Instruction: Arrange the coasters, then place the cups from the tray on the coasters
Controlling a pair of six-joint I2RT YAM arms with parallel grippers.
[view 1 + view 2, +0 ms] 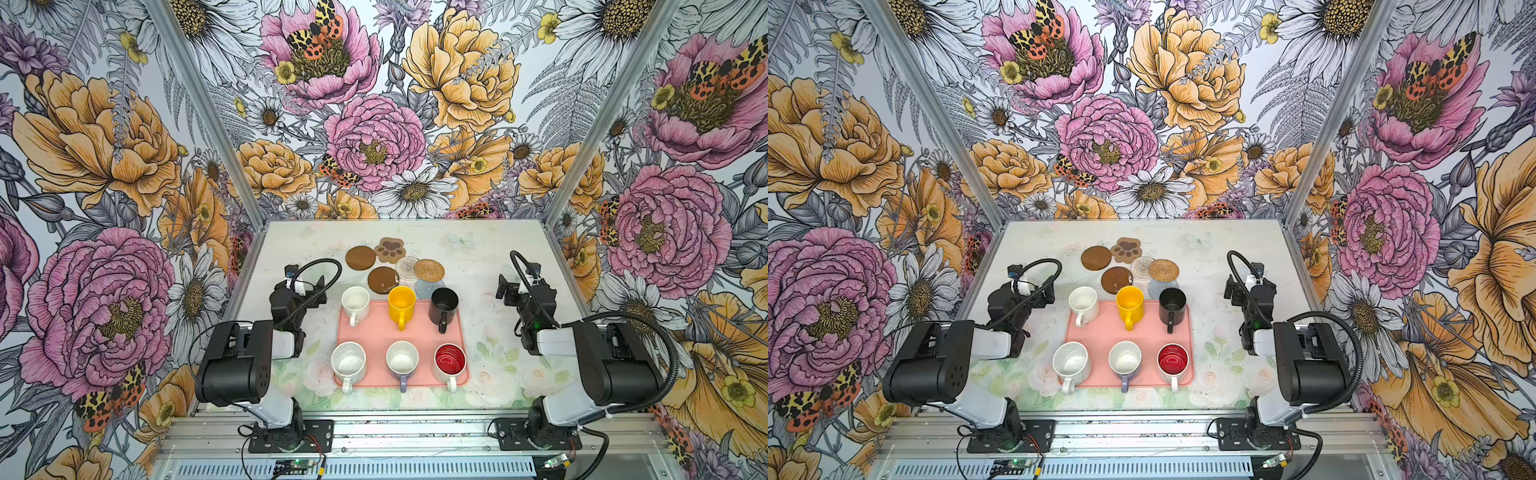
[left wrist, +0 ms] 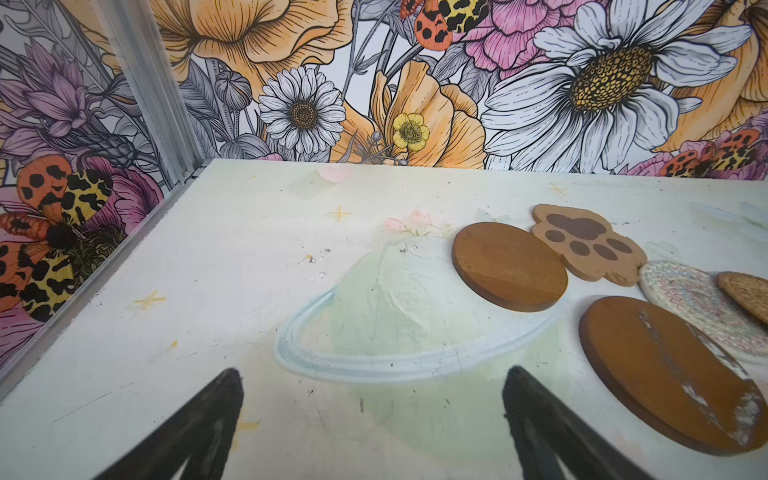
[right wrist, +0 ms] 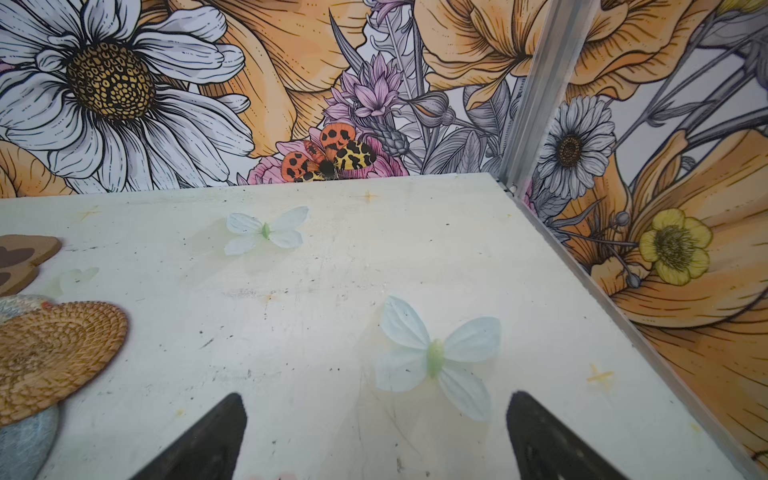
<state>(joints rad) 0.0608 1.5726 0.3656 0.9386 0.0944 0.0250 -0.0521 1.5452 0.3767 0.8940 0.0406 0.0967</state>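
A salmon-pink tray [image 1: 376, 334] lies mid-table in both top views. On it stand several cups: white [image 1: 355, 302], yellow [image 1: 402, 302] and black [image 1: 444, 304] at the back, speckled white [image 1: 348, 360], lavender [image 1: 402, 358] and red-inside [image 1: 450, 360] in front. Behind the tray several coasters cluster, some overlapping: two dark brown discs [image 1: 360, 257] [image 1: 382, 279], a paw [image 1: 390, 249], a woven pastel disc [image 1: 406, 268], a rattan disc [image 1: 429, 270] and a pale blue disc [image 1: 426, 288]. My left gripper [image 2: 372, 378] hangs open left of the tray's far end. My right gripper [image 3: 376, 401] hangs open to its right. Both are empty.
Floral walls with aluminium corner posts [image 2: 158, 95] [image 3: 536, 91] close in the table on three sides. The tabletop [image 1: 478, 257] is printed with pale flowers, butterflies and a ringed planet. Both arm bases sit on the rail at the front edge.
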